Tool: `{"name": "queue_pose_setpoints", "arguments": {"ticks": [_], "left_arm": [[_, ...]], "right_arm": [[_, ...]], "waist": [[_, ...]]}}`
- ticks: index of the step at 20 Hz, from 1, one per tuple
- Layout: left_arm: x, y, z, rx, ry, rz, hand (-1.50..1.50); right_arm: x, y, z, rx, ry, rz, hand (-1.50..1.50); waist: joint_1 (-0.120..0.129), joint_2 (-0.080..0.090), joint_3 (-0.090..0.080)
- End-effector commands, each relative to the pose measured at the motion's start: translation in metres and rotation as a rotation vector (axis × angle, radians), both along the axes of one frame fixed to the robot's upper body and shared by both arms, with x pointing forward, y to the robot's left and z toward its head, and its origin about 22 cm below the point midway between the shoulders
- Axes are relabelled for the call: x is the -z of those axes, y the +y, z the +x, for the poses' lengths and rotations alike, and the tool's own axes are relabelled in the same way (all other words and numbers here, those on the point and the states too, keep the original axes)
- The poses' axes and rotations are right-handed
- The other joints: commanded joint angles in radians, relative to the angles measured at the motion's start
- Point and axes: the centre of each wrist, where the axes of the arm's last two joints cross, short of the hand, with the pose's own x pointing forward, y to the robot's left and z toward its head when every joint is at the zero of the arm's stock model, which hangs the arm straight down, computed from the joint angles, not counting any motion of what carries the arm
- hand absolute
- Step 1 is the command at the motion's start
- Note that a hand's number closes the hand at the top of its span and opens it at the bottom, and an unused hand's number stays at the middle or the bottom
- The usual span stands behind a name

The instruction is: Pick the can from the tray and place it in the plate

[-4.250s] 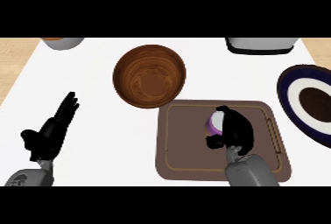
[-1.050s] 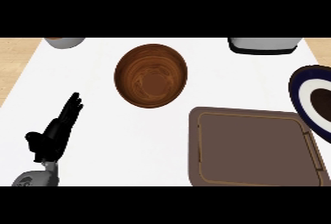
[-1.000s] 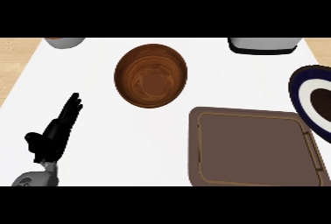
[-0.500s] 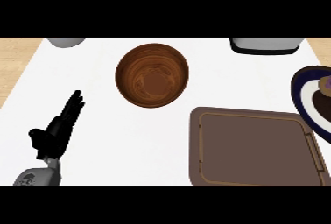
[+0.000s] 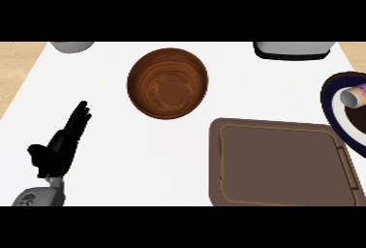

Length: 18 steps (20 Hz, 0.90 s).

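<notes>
The can (image 5: 355, 95), purple with a grey end, lies on its side on the dark blue and white plate (image 5: 334, 112) at the right edge; both are cut off by the view's border. The brown tray (image 5: 282, 163) sits at the lower right with nothing on it. My left hand (image 5: 60, 144) rests open at the lower left, fingers straight and pointing up. My right hand does not show in this view.
A round wooden bowl (image 5: 168, 82) stands at the upper middle. A grey pot (image 5: 71, 46) is at the top left and a grey and black appliance (image 5: 294, 49) at the top right. Wooden floor shows past the counter's left edge.
The can has come into view lying on the plate at the right edge. The right hand, earlier on the can over the tray, is gone from view. The left hand stays put.
</notes>
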Motion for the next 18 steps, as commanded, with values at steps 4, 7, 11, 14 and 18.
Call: {"name": "queue_pose_setpoints", "arguments": {"ticks": [4, 7, 11, 14, 18], "left_arm": [[0.001, 0.003, 0.005, -0.019, 0.010, -0.001, 0.00], [-0.012, 0.018, 0.000, -0.003, -0.011, 0.014, 0.00], [-0.006, -0.003, -0.004, 0.007, -0.006, -0.015, 0.00], [-0.001, -0.004, -0.001, -0.005, -0.014, -0.022, 0.00], [0.005, -0.001, -0.013, 0.014, 0.026, -0.006, 0.00]], "right_arm": [[0.000, -0.032, -0.037, -0.016, -0.207, 0.273, -1.50], [0.000, -0.060, -0.084, 0.011, -0.232, 0.292, -1.50], [0.027, -0.069, -0.129, -0.003, -0.259, 0.298, -1.50], [0.025, -0.081, -0.161, -0.050, -0.253, 0.275, -1.50], [0.038, -0.079, -0.177, -0.082, -0.228, 0.231, -1.50]], "waist": [[-0.012, 0.005, 0.002], [-0.002, 0.005, 0.004], [-0.001, 0.007, 0.007], [-0.013, 0.007, 0.008], [-0.002, 0.005, 0.011]]}}
